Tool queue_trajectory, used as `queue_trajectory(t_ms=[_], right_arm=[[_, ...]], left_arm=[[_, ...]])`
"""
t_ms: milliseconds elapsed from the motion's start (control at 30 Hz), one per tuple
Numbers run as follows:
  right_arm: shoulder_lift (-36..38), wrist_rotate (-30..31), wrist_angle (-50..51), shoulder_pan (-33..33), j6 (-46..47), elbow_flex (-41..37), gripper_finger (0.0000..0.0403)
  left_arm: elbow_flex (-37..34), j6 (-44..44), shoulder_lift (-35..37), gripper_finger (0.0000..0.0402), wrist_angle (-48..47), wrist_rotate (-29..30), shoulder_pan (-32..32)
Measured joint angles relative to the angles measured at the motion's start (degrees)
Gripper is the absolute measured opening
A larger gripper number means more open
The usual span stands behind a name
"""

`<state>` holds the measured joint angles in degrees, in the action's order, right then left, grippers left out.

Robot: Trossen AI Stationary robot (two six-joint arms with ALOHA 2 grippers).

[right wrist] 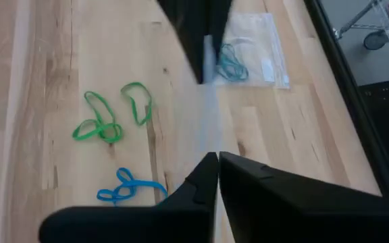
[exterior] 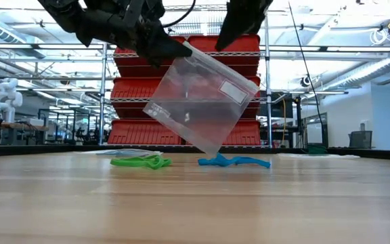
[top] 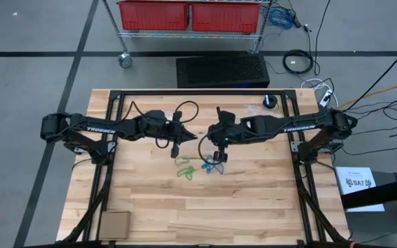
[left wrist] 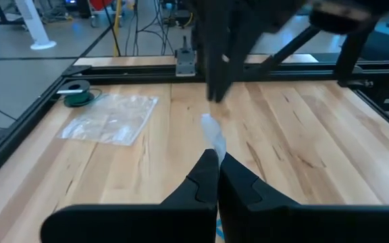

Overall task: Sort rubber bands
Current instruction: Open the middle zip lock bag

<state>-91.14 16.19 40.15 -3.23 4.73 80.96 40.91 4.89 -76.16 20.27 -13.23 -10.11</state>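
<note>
Two green rubber bands (top: 183,169) and a blue one (top: 211,166) lie loose on the wooden table near its middle; the right wrist view shows them as green loops (right wrist: 107,118) and a blue one (right wrist: 128,189). Above them hangs a clear zip bag (exterior: 205,102), tilted. My left gripper (exterior: 175,49) is shut on its upper corner. My right gripper (exterior: 221,46) is shut just short of its top edge. A second clear bag (right wrist: 248,47) with teal bands inside lies flat under the left arm. My left gripper pinches the bag's upper corner (left wrist: 213,138) between its two shut fingers, coming nearly level from the table's left. The bag hangs below, tilted and clear of the table. My right gripper comes slanting down from the right toward the bag's top edge (right wrist: 209,135). The film does not reach its shut fingertips.
A third clear bag (left wrist: 110,118) lies flat toward the table's right, beside a dark round roll (top: 271,102). A small cardboard box (top: 114,224) sits at the near left corner. Black frame rails (top: 116,103) run along the far and side edges.
</note>
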Motion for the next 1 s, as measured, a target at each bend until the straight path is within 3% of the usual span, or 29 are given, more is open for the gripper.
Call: queue_trajectory(t_ms=[667, 1000], right_arm=[[-2.4, 0.3, -2.0, 2.9, -2.5, -0.3, 0.0], [-5.9, -7.6, -4.1, 2.8, -1.8, -0.3, 0.0]], left_arm=[[0.0, 0.0, 0.0, 0.0, 0.3, 0.1, 0.0], [-0.1, 0.0, -0.1, 0.0, 1.6, 1.8, 0.0]])
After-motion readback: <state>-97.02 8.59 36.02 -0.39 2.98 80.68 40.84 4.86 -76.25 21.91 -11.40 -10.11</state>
